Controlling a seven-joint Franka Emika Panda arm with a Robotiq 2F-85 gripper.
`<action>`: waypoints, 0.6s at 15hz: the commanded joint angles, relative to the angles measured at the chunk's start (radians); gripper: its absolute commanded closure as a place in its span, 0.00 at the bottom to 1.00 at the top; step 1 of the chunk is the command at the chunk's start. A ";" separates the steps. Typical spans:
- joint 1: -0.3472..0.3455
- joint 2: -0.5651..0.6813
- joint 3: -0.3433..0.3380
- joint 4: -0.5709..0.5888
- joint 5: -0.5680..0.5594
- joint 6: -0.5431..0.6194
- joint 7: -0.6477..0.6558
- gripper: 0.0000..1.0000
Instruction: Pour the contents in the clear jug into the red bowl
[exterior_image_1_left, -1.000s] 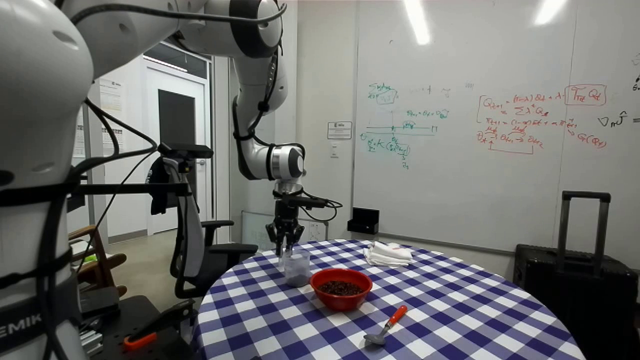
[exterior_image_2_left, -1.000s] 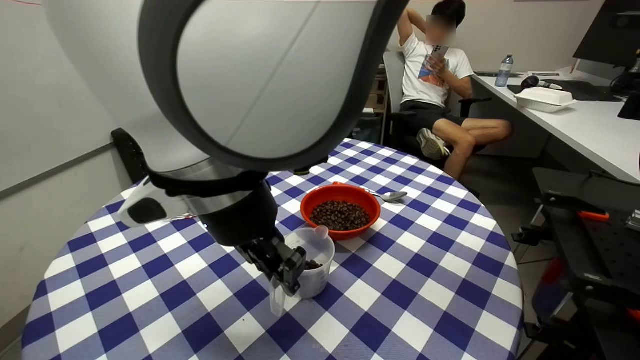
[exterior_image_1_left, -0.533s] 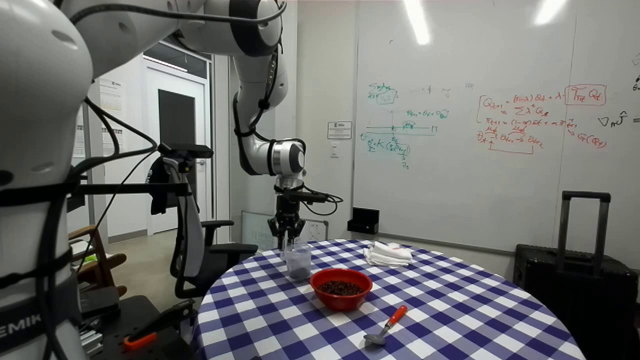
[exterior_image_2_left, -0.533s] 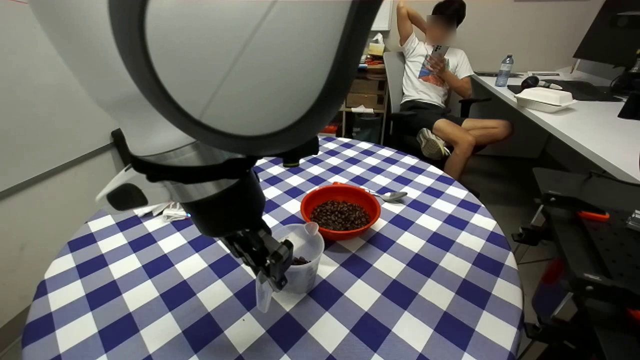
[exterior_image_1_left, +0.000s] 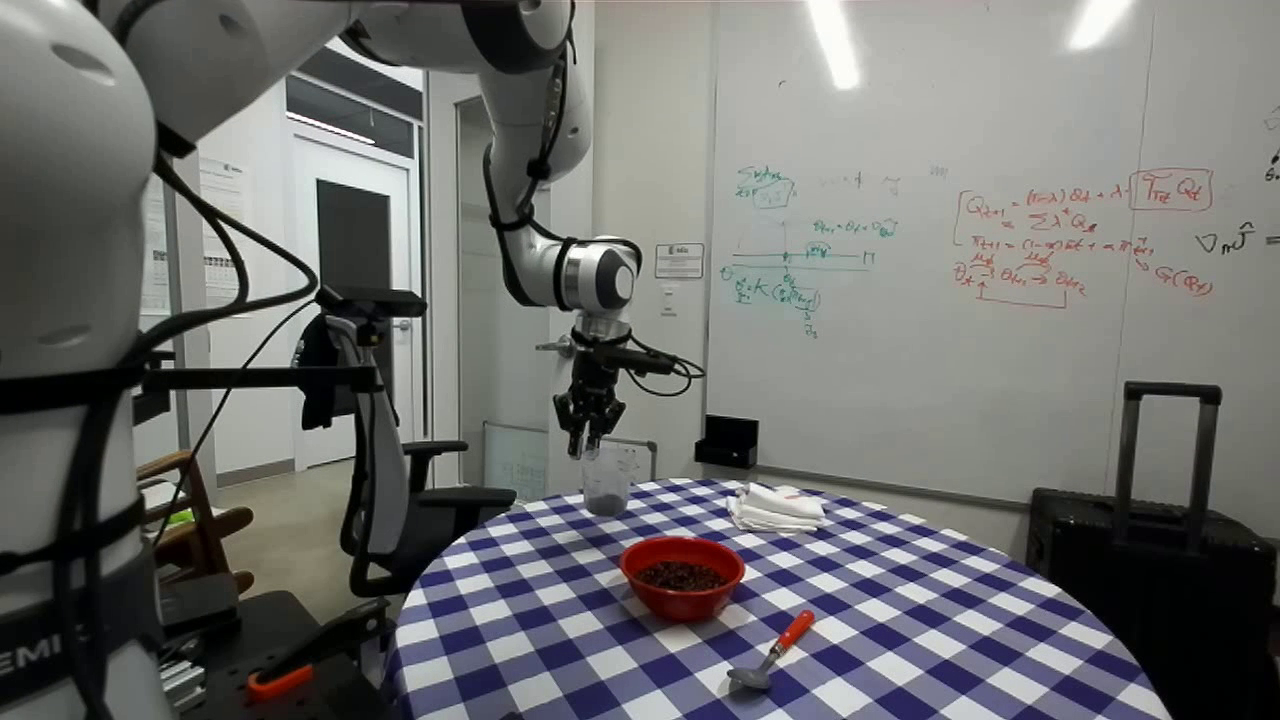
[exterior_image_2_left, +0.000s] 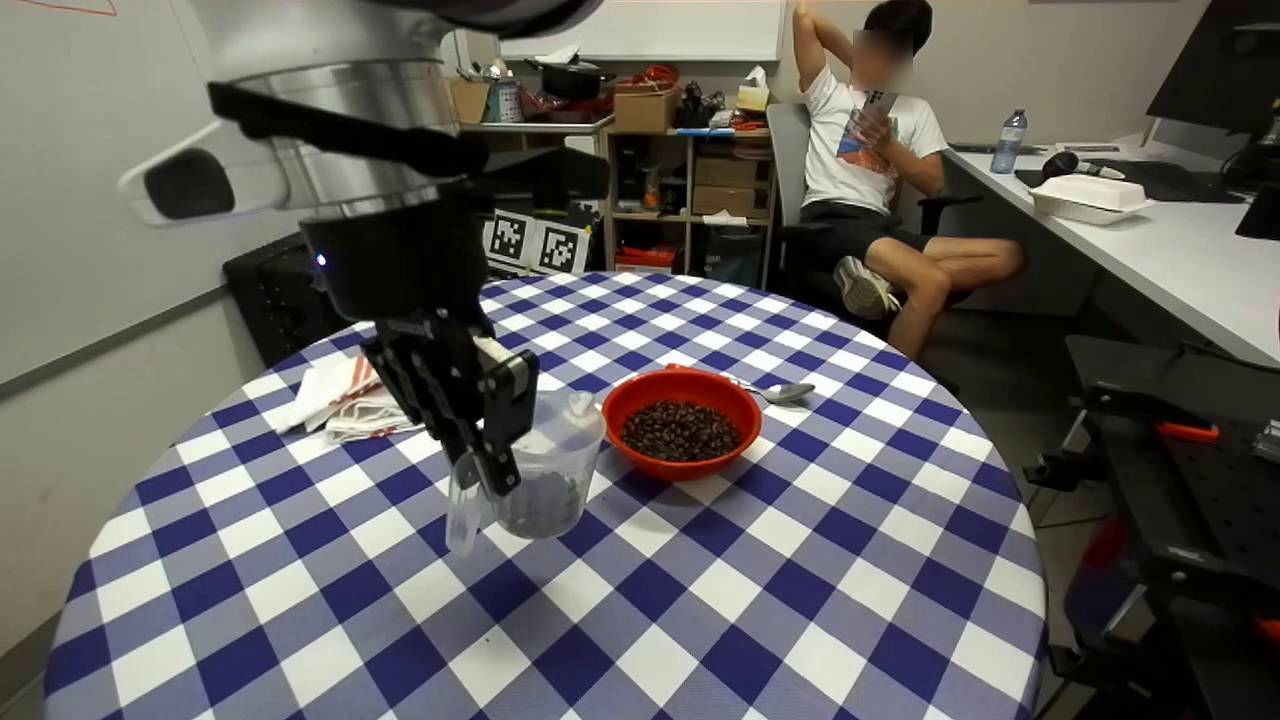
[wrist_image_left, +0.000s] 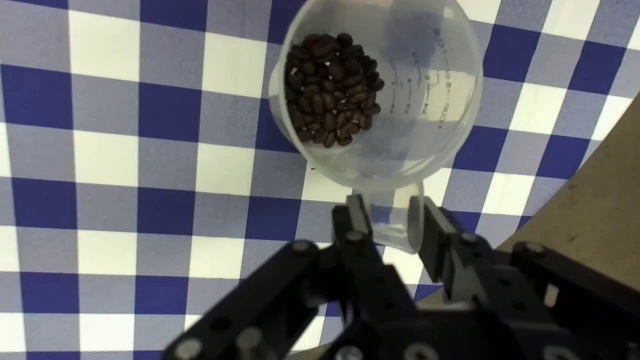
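- Blue-and-white checked cloth (exterior_image_1_left: 900, 640) covers the table (exterior_image_2_left: 750, 620).
- Clear jug (wrist_image_left: 395, 105), brown beans (wrist_image_left: 330, 90) inside, hangs above it near the red bowl (exterior_image_1_left: 682, 606).
- Pincer (wrist_image_left: 392, 210) clamps the jug's handle (wrist_image_left: 395, 235).
- Spoon (exterior_image_1_left: 796, 632) lies near the bowl, folded towel (exterior_image_1_left: 775, 510) farther off.

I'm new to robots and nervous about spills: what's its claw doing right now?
Gripper: closed, holding the clear jug by its handle.

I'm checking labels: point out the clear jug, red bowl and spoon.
Clear jug (wrist_image_left: 415, 127): in the wrist view, inner wall.
Red bowl (exterior_image_1_left: 683, 604): in an exterior view, outer wall.
Spoon (exterior_image_1_left: 794, 633): in an exterior view, orange handle.
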 joint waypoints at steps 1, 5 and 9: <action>-0.051 -0.069 0.019 -0.038 0.093 -0.041 -0.075 0.93; -0.111 -0.123 0.026 -0.068 0.220 -0.075 -0.158 0.93; -0.167 -0.187 0.012 -0.138 0.353 -0.049 -0.214 0.93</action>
